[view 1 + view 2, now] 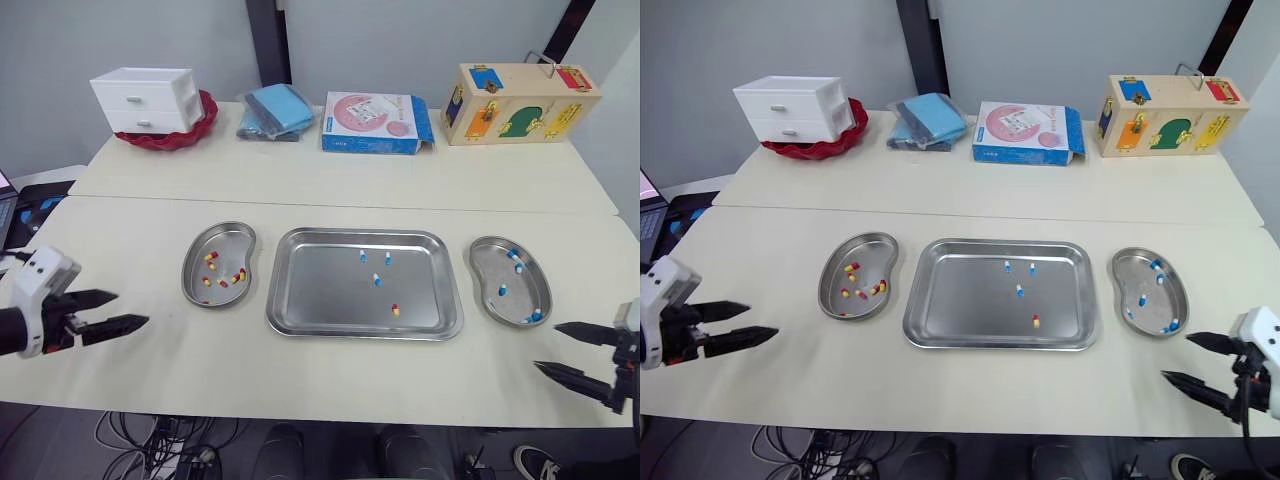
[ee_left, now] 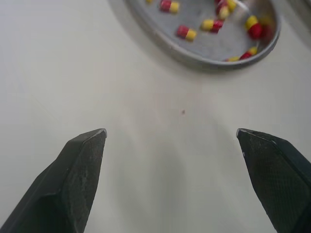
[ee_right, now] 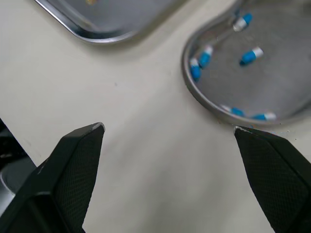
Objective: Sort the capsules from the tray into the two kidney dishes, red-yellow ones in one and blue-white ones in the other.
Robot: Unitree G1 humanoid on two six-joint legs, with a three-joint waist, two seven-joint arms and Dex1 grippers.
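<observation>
Steel tray (image 1: 300,325) sits mid-table between two kidney dishes. It holds four capsules: three blue-white capsules (image 1: 376,279) and one red-yellow capsule (image 1: 395,310). The left dish (image 1: 228,240) carries red-yellow ones, the right dish (image 1: 525,290) blue-white. The left gripper (image 1: 131,308) and right gripper (image 1: 547,346) hover spread and empty over bare table (image 1: 150,240) near its front edge.

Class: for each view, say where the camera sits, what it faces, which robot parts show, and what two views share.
Left eye view: on head, facing forward, down over tray; left gripper, right gripper open.
Right eye view: head too, same scene.
Left wrist view: along left fingers toward red-yellow dish.
Right wrist view: along right fingers toward blue-white dish, tray edge.
Shared: tray, in eye and right wrist views.
</observation>
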